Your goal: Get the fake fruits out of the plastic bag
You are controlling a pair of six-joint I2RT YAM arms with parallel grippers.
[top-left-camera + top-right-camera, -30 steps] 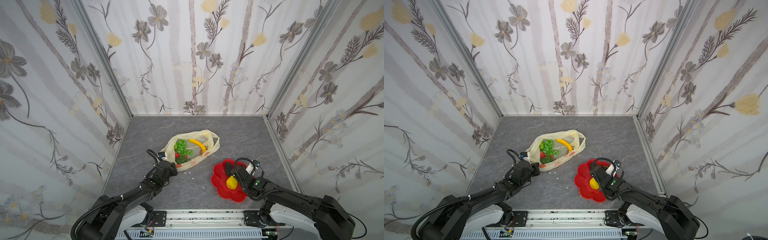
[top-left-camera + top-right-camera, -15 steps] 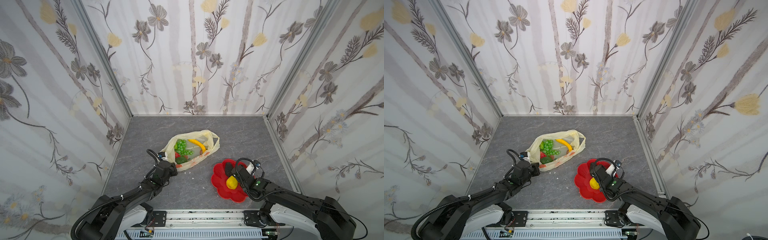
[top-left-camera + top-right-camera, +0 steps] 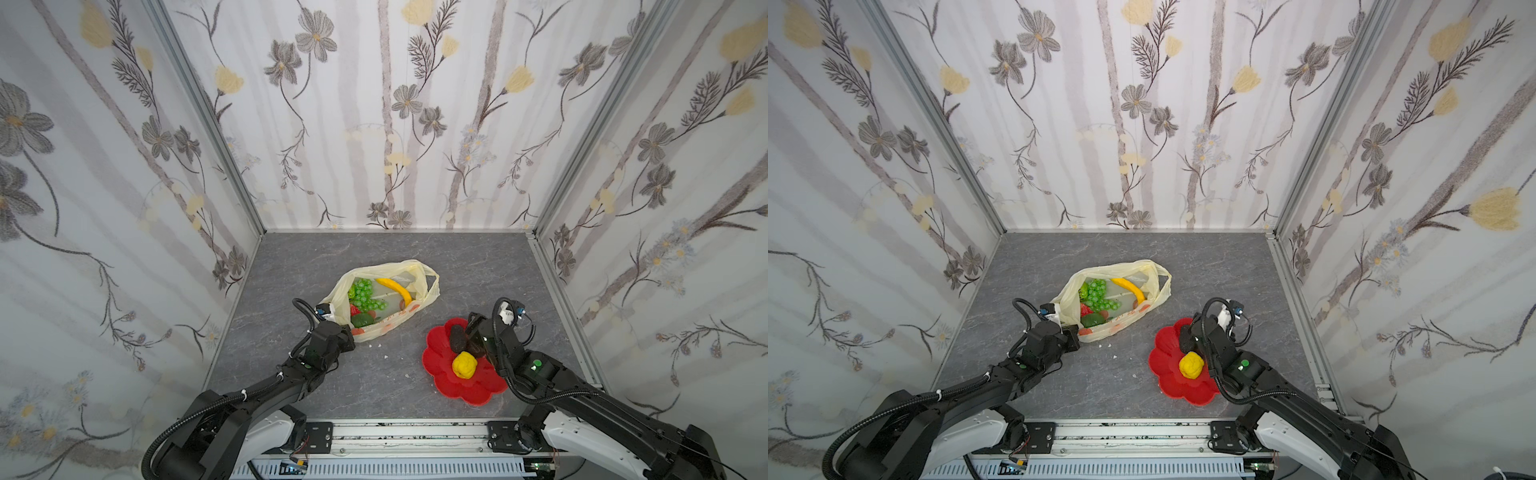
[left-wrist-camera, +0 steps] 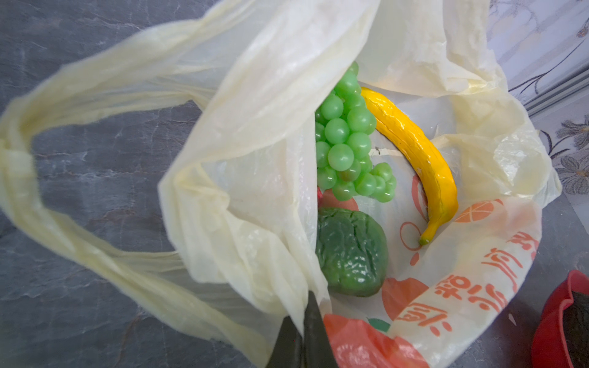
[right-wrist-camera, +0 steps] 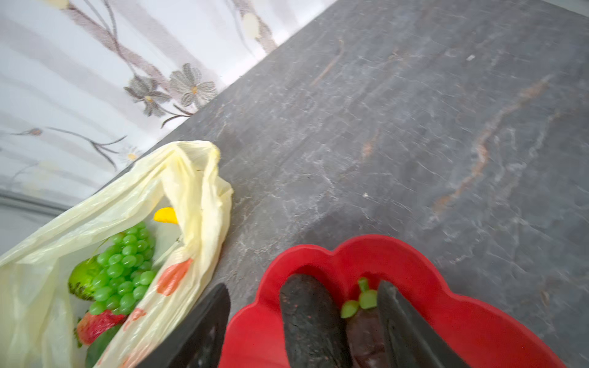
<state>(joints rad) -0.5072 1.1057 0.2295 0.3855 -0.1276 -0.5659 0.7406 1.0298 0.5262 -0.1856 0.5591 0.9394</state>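
Yellow banana (image 3: 395, 289); red dish (image 3: 478, 390)

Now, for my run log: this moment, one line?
left fingers shut on plastic bag | right fingers open over dish | dish: lemon, dark pieces

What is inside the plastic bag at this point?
Green grape bunch, yellow banana, dark green fruit and a strawberry lie inside the plastic bag. Its folded wall hides anything beside them.
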